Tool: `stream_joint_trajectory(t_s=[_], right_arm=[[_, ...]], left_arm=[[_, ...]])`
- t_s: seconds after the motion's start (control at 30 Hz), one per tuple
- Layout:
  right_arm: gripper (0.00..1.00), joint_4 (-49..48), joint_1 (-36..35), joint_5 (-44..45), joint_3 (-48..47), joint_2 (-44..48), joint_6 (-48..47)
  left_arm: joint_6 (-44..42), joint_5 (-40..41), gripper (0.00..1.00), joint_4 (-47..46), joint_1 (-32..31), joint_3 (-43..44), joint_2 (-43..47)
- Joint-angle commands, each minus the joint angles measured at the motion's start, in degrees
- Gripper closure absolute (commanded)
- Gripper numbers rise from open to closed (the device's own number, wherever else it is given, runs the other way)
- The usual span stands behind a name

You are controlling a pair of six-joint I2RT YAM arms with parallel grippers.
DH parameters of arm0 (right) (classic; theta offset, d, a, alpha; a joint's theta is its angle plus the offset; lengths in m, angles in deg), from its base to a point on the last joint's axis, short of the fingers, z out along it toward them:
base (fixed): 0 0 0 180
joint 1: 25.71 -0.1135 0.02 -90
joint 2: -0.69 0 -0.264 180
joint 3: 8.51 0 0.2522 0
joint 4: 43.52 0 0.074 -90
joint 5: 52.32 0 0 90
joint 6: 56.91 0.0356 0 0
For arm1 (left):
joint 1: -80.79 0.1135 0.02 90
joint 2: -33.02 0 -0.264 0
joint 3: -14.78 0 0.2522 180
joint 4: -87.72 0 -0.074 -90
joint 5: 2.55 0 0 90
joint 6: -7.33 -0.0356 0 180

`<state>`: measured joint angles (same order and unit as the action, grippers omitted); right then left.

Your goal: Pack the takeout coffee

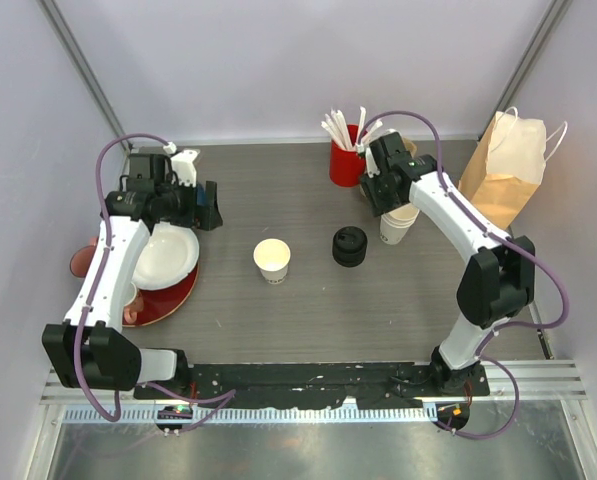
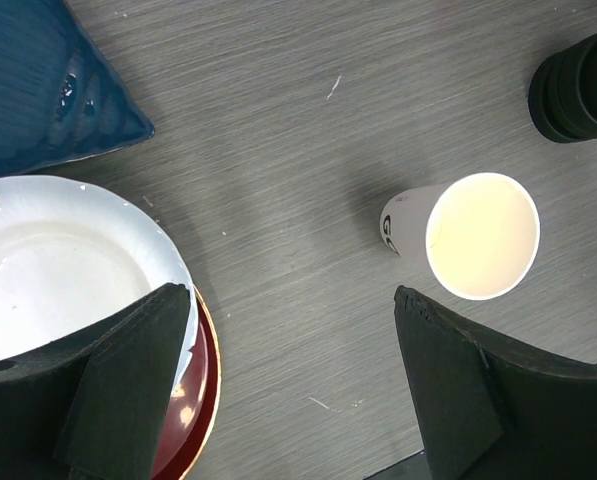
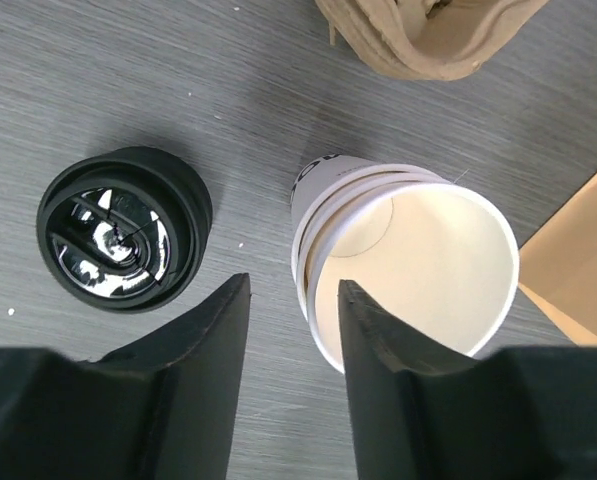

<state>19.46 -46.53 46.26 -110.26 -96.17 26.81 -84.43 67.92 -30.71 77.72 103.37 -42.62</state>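
The takeout coffee is out of view. A lidless white paper cup (image 1: 272,259) (image 2: 483,235) stands mid-table, with a stack of black lids (image 1: 349,246) (image 3: 123,228) to its right. Further right stands a stack of nested white cups (image 1: 399,228) (image 3: 408,260). My right gripper (image 3: 293,282) hangs over that stack, partly open and closing. One finger is above the top cup's mouth and the other is outside the rim, not touching. Wide open and empty, my left gripper (image 2: 291,292) hovers over bare table between the plates and the lidless cup.
A white plate (image 1: 166,255) (image 2: 48,260) lies on a red plate (image 1: 168,300) at the left, with a blue object (image 2: 38,80) behind them. A red cup of white stirrers (image 1: 346,160) stands at the back. A brown paper bag (image 1: 503,170) stands at the back right.
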Motion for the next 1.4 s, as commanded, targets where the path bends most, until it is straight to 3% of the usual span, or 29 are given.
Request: stream_joint_trajectory(t_s=[0.0,0.13,0.43,0.7,1.1,1.37], right_arm=[[0.57,1.3,0.9,0.4,-3.4,-1.9,-0.5],[0.69,1.2,1.0,0.5,-3.4,-1.9,-0.9],[0.72,1.3,1.0,0.3,-3.5,-1.0,-1.0],[0.92,2.0,1.0,0.4,-4.6,-0.5,-1.4],[0.99,5.3,1.0,3.9,-7.9,1.1,-2.8],[0.99,9.8,0.9,3.9,-22.0,4.1,-4.1]], left_arm=[[0.0,-1.1,0.12,-0.4,0.2,-0.1,2.3],[0.0,-1.1,0.12,-0.4,0.2,-0.1,2.1],[-0.1,-1.1,0.12,-0.6,0.2,-0.3,2.0],[-0.4,-1.2,0.12,-0.6,0.2,-0.3,2.1],[-0.3,-1.5,0.12,-0.5,0.2,-0.4,2.2],[-0.1,-2.1,0.12,-0.5,0.2,-0.2,2.1]])
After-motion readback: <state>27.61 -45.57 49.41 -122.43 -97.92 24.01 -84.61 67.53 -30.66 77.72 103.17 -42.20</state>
